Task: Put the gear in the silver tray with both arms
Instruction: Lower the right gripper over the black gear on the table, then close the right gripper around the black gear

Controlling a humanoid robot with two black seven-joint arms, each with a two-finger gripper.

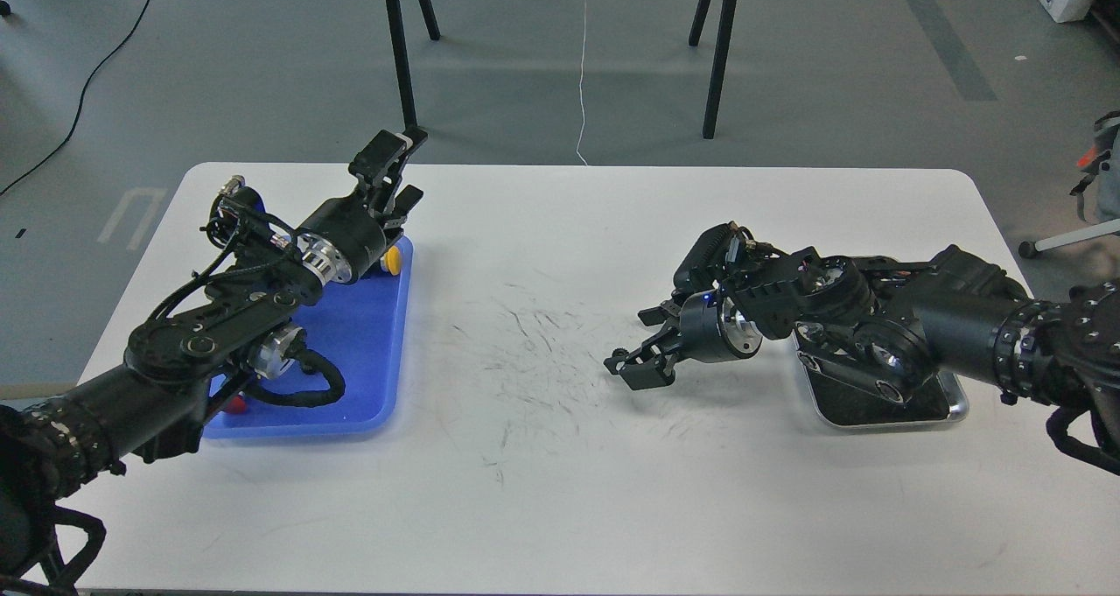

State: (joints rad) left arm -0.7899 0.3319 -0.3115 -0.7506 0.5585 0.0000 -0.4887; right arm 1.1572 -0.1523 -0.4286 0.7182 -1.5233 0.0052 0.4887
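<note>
Gear (pixel 393 260): black, on table left of silver tray (pixel 949 410), at right gripper's fingertips; left gripper (pixel 398 169), fingers apart, empty; right gripper (pixel 643 351) spread, empty, beside silver tray; pickup, handover, placing all outstanding.

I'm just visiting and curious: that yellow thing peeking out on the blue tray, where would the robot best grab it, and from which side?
Probably by the rounded outer edge of the yellow piece, coming from above. The left end effector already sits above it with fingers apart. Its arm hides most of the piece, so its full shape can't be judged. It lies near the blue tray rim, leaving little room sideways.
</note>
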